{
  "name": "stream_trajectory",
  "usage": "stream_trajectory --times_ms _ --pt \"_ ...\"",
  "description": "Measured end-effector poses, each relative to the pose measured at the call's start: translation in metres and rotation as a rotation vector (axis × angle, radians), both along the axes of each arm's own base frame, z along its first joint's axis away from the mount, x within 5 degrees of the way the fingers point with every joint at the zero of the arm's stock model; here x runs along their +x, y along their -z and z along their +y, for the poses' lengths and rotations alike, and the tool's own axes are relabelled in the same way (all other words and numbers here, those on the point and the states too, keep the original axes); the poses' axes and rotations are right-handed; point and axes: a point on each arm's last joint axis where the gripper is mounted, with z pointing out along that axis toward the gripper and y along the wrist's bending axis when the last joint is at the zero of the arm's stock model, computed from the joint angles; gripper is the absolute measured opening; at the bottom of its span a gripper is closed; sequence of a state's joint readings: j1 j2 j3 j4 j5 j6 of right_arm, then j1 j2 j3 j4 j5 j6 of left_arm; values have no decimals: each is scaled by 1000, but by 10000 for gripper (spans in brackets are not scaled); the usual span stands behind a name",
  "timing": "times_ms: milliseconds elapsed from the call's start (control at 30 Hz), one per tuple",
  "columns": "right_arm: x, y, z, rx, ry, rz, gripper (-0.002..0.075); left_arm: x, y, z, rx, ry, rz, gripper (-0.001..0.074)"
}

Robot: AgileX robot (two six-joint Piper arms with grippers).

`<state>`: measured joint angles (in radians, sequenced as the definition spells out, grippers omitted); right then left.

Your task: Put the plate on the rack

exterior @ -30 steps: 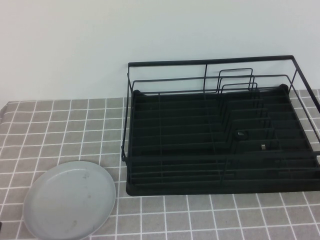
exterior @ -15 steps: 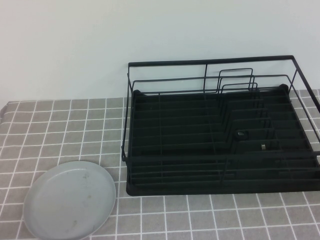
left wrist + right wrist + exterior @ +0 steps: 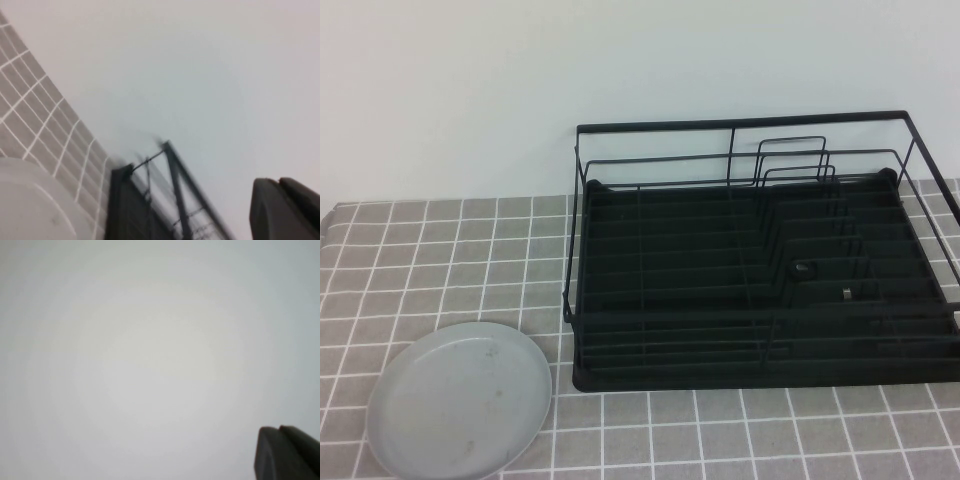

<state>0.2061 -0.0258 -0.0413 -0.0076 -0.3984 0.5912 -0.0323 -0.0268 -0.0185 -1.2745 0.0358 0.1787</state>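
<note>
The pale grey-blue plate (image 3: 460, 400) lies flat on the tiled cloth at the front left. The black wire rack (image 3: 740, 122) stands to its right, reaching the right edge of the high view; its tray holds nothing. Neither arm shows in the high view. In the left wrist view my left gripper (image 3: 278, 182) has its fingertips together, held above the table, with the plate's rim (image 3: 30, 205) and a corner of the rack (image 3: 172, 190) below it. My right gripper (image 3: 278, 430) is shut too and faces only the blank wall.
A grey tiled cloth (image 3: 440, 250) covers the table. A plain white wall (image 3: 470, 90) stands right behind the rack. Open cloth lies between the plate and the rack's left side and along the front edge.
</note>
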Motion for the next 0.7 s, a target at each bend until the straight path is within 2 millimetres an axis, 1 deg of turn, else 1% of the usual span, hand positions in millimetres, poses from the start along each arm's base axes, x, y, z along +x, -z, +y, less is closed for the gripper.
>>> stream_trajectory --times_ms 100,233,333,433,533,633,700 --pt "-5 -18 1 -95 24 4 -3 -6 -22 -4 166 25 -70 0" --pt "-13 -41 0 -190 75 28 -3 -17 -56 -10 459 26 -197 1" --pt "-17 -57 -3 -266 130 67 -3 -22 -71 -11 569 8 -248 0" --pt "-16 -71 -5 -337 178 89 -3 -21 -79 -11 612 0 -253 0" --pt "-10 -86 -4 -400 209 88 -3 -14 -81 -12 652 13 -218 1" --pt "5 -94 -1 -482 237 130 -3 -3 -83 -14 683 38 -166 1" --pt "18 -98 1 -503 233 179 -3 7 -83 -14 689 61 -117 1"
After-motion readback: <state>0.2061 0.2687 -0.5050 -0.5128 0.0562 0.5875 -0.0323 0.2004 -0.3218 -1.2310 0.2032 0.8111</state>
